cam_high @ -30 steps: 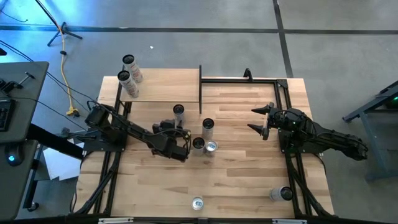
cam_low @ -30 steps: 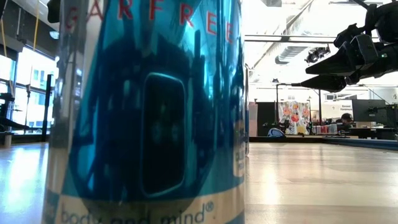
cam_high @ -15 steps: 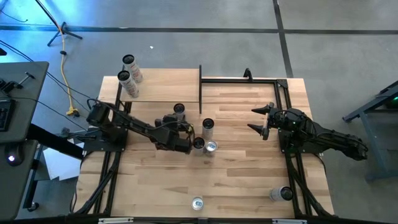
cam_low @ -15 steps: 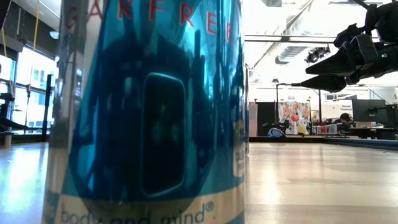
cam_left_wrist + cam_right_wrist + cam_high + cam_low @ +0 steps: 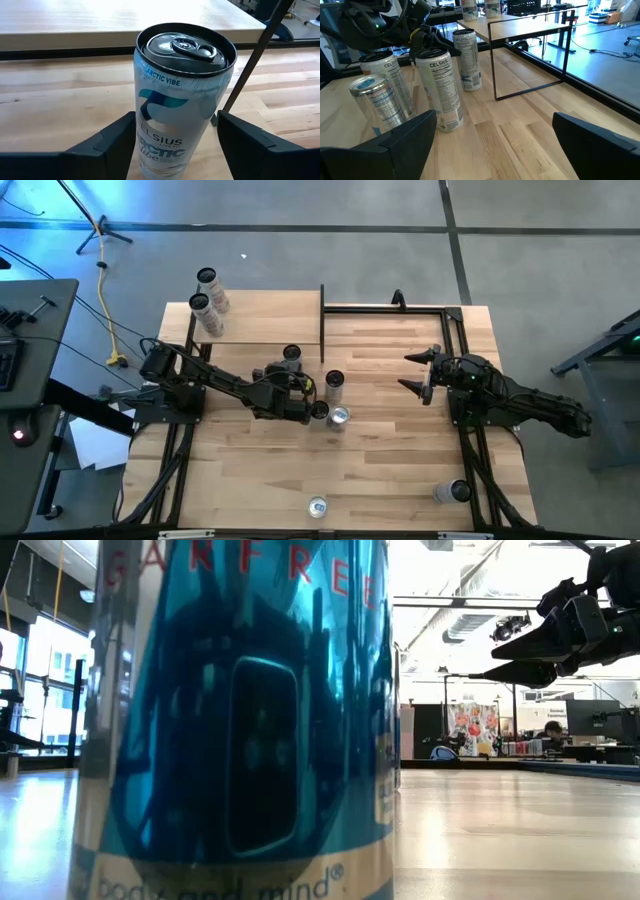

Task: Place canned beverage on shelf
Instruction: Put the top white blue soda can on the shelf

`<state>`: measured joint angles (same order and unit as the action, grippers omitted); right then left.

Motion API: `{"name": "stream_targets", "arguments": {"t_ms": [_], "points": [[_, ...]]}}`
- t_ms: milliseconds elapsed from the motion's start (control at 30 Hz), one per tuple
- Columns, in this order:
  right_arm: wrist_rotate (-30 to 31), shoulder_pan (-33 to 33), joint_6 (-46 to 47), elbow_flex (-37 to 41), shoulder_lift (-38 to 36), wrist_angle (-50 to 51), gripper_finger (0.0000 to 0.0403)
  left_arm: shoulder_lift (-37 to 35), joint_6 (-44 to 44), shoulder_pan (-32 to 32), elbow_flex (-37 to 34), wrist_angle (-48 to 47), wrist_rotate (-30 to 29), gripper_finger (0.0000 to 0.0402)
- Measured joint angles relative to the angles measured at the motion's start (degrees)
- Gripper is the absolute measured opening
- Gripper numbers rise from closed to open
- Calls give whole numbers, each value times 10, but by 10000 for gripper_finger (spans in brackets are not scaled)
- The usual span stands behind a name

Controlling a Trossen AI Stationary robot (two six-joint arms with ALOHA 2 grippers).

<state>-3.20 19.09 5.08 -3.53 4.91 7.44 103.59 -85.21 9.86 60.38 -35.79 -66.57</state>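
Even overhead light; blue glow at left floor. Low view backlit by bright windows, close blue aluminium can (image 5: 240,720) blurred.

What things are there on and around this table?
Cans: eight, silver and blue; two on the shelf's left end, four mid-table, two near the front edge.
Shelf: one, pale wood with black posts, far left of the table.
Frame: one, bare black metal, far right of the table, beside the shelf.
Table: one, striped wooden planks.
Left gripper: one, black, open, a finger on each side of a mid-table can.
Right gripper: one, black, open, over the table's right side, holding nothing.
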Motion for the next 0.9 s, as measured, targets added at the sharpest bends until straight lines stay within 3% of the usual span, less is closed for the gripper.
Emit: {"name": "stream_targets", "arguments": {"t_ms": [433, 900], "points": [[0, 0, 0, 0, 0, 0, 387, 0, 16, -21, 0, 22, 0, 302], [0, 0, 0, 0, 0, 0, 387, 0, 100, -63, 0, 78, 18, 305]]}}
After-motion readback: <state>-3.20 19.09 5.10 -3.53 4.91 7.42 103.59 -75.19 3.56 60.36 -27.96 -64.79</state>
